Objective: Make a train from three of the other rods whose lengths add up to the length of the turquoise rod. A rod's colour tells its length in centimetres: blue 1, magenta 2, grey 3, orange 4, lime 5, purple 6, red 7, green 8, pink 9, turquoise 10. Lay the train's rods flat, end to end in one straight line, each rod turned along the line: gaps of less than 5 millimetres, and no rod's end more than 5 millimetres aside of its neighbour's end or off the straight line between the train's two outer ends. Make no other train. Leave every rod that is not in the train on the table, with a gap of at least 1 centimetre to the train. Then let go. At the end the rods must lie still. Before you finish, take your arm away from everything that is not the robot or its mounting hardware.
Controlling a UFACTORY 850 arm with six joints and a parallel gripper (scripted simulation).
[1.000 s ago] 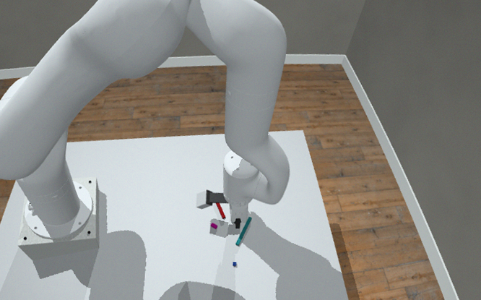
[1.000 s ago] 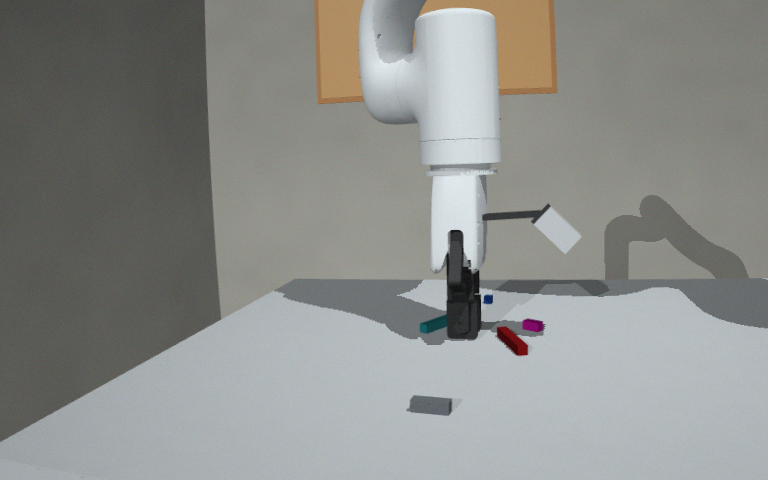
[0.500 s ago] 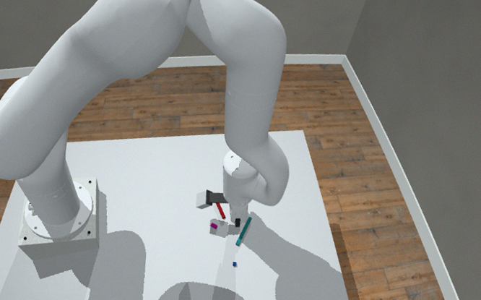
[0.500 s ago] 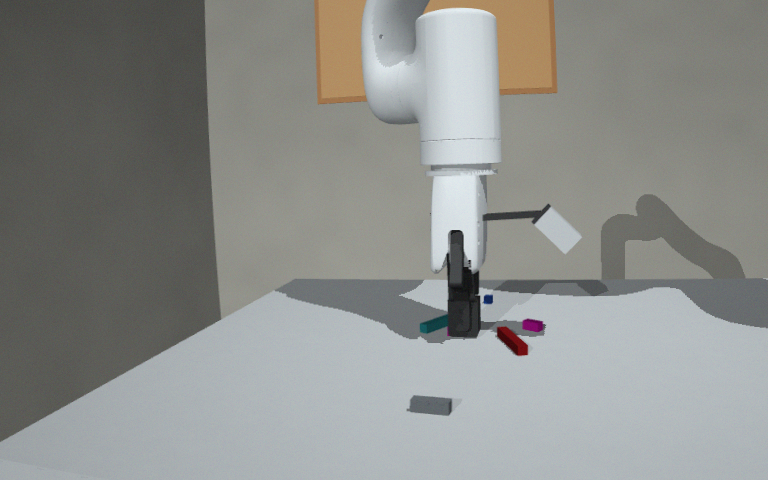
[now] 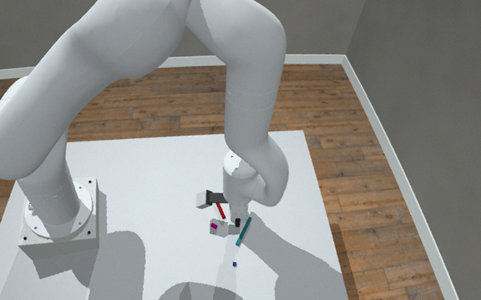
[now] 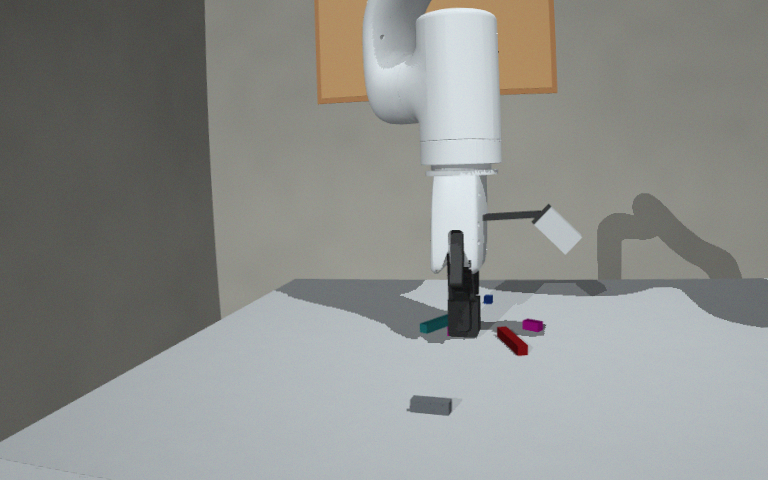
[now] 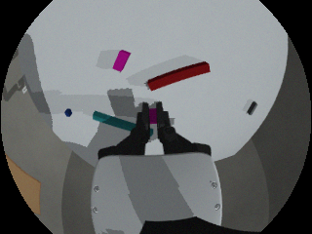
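My gripper [image 7: 152,110] is down at the table and shut on a magenta rod [image 7: 152,115], which shows between the fingertips in the wrist view. The fingers [image 6: 464,331] hide that rod almost fully in the exterior view. The turquoise rod [image 5: 243,231] lies flat right beside the gripper [image 5: 237,221]; it also shows in the wrist view [image 7: 113,120]. A red rod [image 7: 178,76] lies just beyond the fingers. A second magenta rod [image 7: 121,60] lies apart past it. A small blue rod [image 5: 234,263] lies alone. A grey rod [image 6: 430,404] lies far off by itself.
The robot's base [image 5: 59,221] stands on the white table at the left. The wrist camera bracket [image 6: 557,229] sticks out beside the gripper. The arm's shadows fall across the table near the rods.
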